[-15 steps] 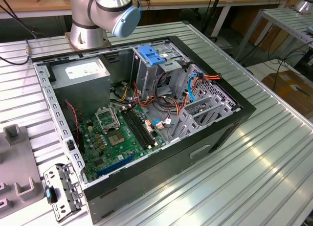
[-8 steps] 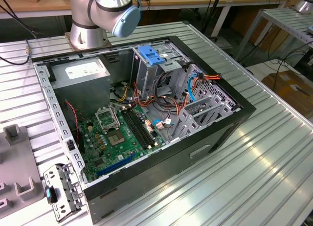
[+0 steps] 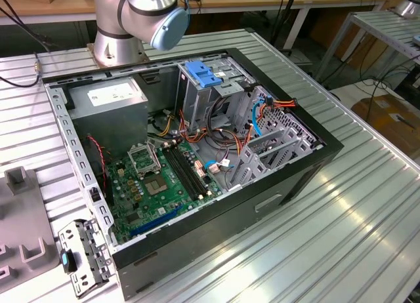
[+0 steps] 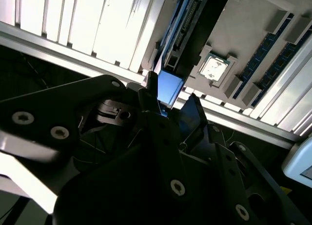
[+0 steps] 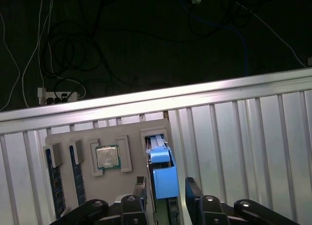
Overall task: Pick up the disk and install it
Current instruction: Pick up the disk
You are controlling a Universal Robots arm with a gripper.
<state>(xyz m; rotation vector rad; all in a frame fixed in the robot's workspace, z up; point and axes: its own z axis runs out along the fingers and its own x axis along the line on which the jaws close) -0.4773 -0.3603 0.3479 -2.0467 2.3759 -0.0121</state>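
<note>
The disk (image 5: 163, 178) stands on edge in a slot of a grey holder tray (image 5: 130, 129), its blue carrier bracket (image 4: 170, 86) facing me. In both wrist views my gripper (image 5: 167, 188) straddles that blue end, one black finger (image 5: 141, 188) on each side. A thin gap shows between the bracket and the other finger (image 5: 193, 188), so the gripper reads as open around the disk. The disk's metal body (image 4: 187, 20) runs away into the slot, seen edge-on.
The holder tray also carries a processor chip (image 5: 107, 157) and two memory sticks (image 5: 56, 181) on a ribbed aluminium table (image 5: 243, 137). In the exterior view an open computer case (image 3: 197, 159) lies beside the arm's base (image 3: 118, 40), with a blue-topped drive cage (image 3: 200, 73).
</note>
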